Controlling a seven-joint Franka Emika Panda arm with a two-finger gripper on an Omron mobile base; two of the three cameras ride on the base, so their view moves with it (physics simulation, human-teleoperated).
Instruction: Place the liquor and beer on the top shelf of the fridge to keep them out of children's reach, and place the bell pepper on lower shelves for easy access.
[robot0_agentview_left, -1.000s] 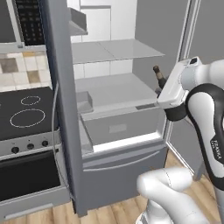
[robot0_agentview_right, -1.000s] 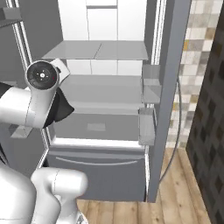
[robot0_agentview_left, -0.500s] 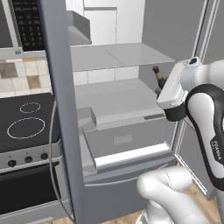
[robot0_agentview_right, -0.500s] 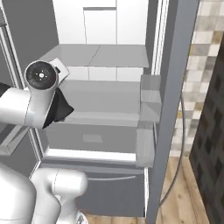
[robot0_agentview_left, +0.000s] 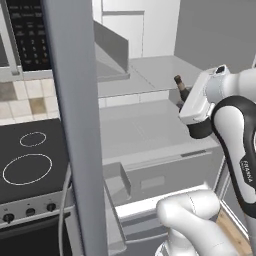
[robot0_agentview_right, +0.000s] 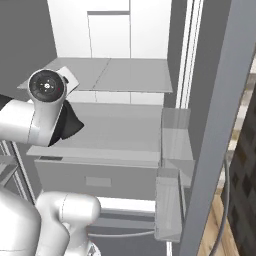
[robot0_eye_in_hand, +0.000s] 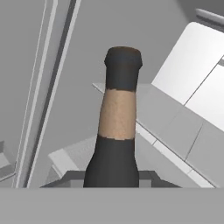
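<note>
One liquor bottle (robot0_eye_in_hand: 116, 131), black with a brownish stopper, rising straight ahead of the pincer (robot0_agentview_left: 186, 107). One fridge (robot0_agentview_right: 125, 65), its interior open beyond the pincer. Two wide grey glass shelves: the top shelf (robot0_agentview_left: 150, 75) level with the pincer and one lower shelf (robot0_agentview_left: 145, 130) beneath it. One drawer (robot0_agentview_right: 95, 177) under that. Two door bins (robot0_agentview_right: 172, 150) to the pincer's right, possibly more below. One stove (robot0_agentview_left: 30, 165) far to its left, with two ring markings visible.
</note>
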